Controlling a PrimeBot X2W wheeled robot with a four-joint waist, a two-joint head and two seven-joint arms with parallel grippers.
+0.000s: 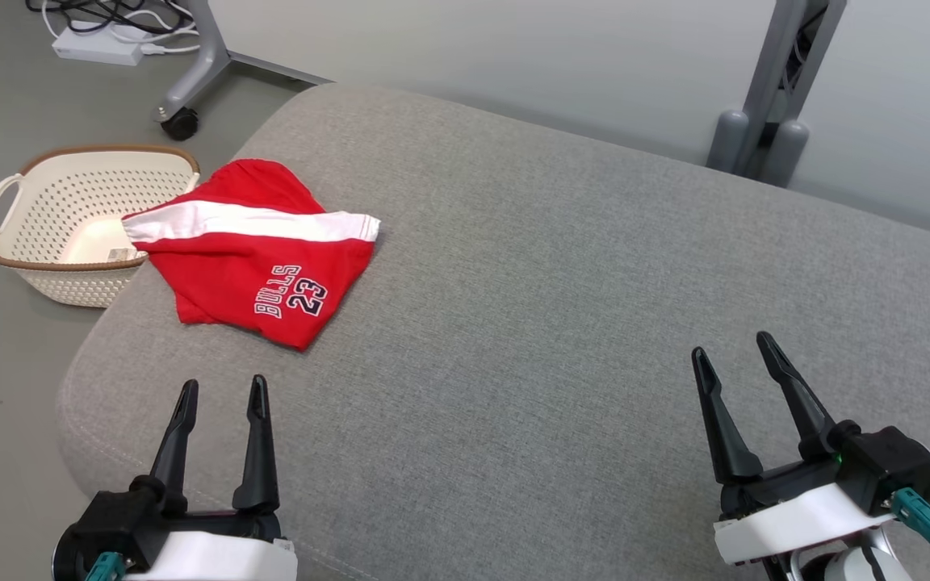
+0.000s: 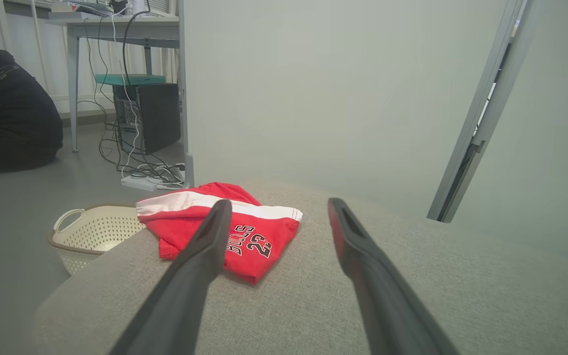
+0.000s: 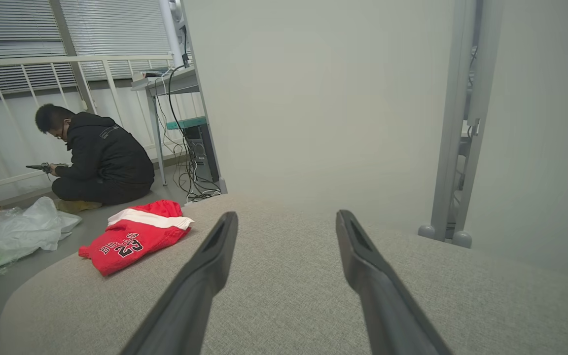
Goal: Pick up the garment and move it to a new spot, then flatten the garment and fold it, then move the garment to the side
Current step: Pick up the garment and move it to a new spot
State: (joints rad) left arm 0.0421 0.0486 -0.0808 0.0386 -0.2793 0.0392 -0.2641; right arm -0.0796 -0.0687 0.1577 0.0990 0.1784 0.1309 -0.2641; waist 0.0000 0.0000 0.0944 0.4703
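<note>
Garment (image 1: 251, 250) is being observed lying just ahead of the left gripper (image 1: 223, 382), untouched. The right gripper (image 1: 731, 343) is being observed well apart from it. Both jaws are being held spread, empty.

I get soft, even, bright light with faint shadows; wrist views bow at the edges, and the near fingers (image 2: 200, 266) blur.

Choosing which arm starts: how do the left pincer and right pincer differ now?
The left pincer sits near the red garment; the right pincer is far from it across the grey cushion. The left pincer points almost straight up the head view; the right pincer leans leftward. Both are open, empty.
</note>
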